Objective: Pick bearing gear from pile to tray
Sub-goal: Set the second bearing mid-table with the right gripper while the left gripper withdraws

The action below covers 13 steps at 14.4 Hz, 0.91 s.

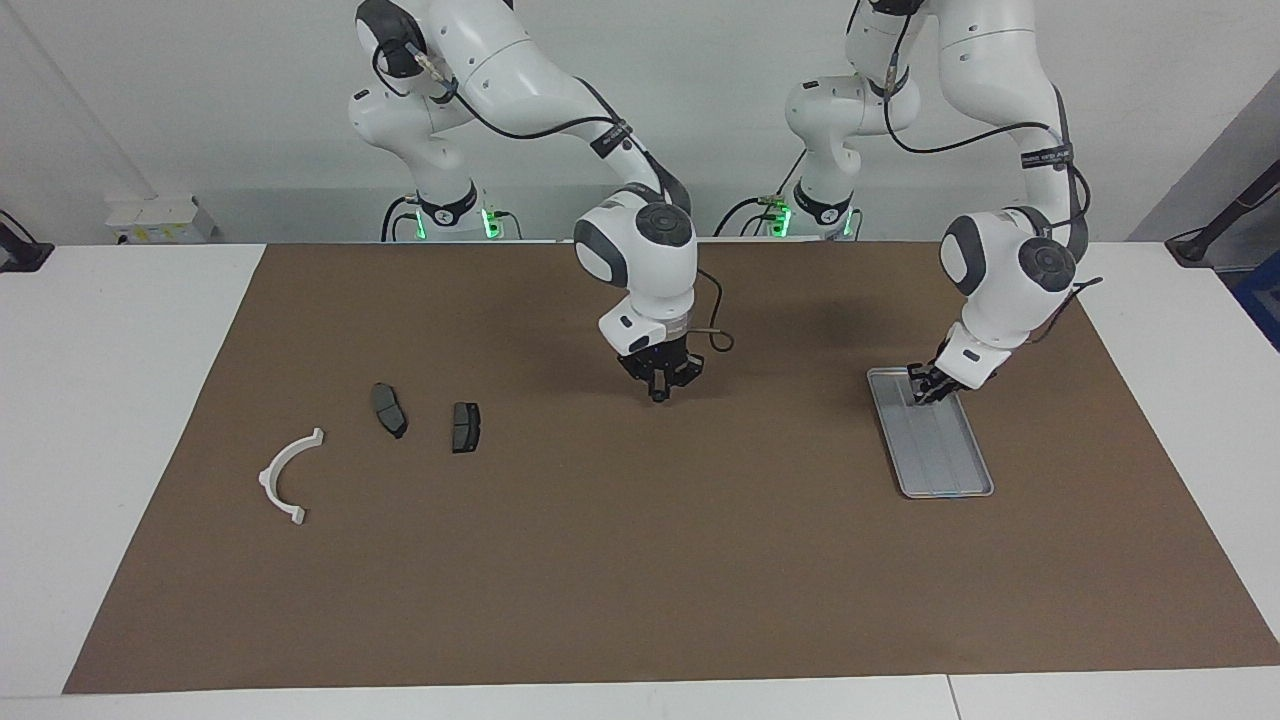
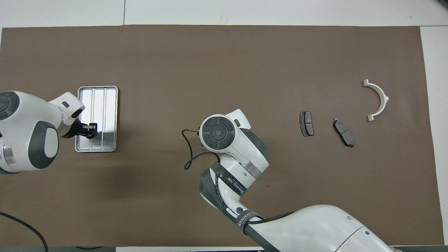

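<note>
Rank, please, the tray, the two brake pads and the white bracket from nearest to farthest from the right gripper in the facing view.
From the right gripper, over the mat's middle:
1. Brake pad closest to the middle.
2. Second brake pad, beside the first, and the tray at the left arm's end: too close to call.
3. White bracket, toward the right arm's end.
</note>
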Each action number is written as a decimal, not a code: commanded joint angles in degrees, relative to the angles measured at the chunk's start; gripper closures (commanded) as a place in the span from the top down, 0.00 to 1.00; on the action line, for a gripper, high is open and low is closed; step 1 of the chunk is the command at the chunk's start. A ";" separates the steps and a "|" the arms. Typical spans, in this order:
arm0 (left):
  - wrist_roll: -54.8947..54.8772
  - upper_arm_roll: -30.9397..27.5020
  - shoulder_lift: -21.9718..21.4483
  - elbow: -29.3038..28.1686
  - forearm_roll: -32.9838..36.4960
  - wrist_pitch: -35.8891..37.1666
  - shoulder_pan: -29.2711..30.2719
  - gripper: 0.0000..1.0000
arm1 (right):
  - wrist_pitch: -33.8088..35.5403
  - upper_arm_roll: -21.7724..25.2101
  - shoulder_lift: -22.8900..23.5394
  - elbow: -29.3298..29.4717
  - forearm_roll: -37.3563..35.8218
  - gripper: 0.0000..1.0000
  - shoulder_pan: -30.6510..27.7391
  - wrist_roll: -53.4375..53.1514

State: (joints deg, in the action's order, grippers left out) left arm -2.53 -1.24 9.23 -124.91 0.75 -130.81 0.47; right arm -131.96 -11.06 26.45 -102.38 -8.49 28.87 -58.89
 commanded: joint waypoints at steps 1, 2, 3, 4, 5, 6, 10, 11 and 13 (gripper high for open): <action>3.05 0.36 -0.79 -1.30 0.92 -1.64 -0.29 0.00 | -2.85 -0.19 0.61 -1.07 -1.62 0.00 -0.31 -1.32; 3.06 0.45 -0.79 -1.39 0.92 -1.65 -0.38 0.00 | -3.04 -0.19 0.96 -1.07 -1.62 0.00 -0.31 -1.40; 2.97 0.45 -0.79 -1.39 0.92 -1.65 -0.38 0.00 | -3.12 -0.19 1.05 -1.07 -1.62 0.00 -0.48 -1.32; 2.88 0.45 -0.88 -1.65 0.92 -1.82 -0.38 0.00 | -3.04 -0.19 1.14 -1.07 -1.62 0.00 -0.57 -1.32; 3.14 0.45 -0.88 -2.26 0.92 -2.52 -0.38 0.00 | -3.04 -0.19 1.14 -1.15 -1.62 0.00 -0.66 -1.32; 3.67 0.45 -0.88 -3.05 0.92 -3.48 -0.47 0.00 | -3.12 -0.27 1.14 -1.33 -1.62 0.00 -0.92 -1.32; 4.38 0.45 -0.88 -3.59 0.92 -4.28 -0.56 0.00 | -3.92 -0.27 1.06 -2.03 -1.62 0.00 -1.45 -1.05; 4.64 0.45 -0.88 -3.68 0.92 -4.28 -0.73 0.00 | -3.74 -0.27 1.14 -2.12 -1.62 0.05 -2.14 -0.97; 4.73 0.45 -0.88 -3.68 0.92 -4.20 -0.91 0.05 | -3.57 -0.27 1.14 -2.12 -1.53 0.73 -2.77 -1.05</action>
State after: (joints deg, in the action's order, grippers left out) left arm 0.73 -0.55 9.22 -127.12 0.75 -133.45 0.28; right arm -133.82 -10.79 27.68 -103.16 -8.50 27.92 -58.89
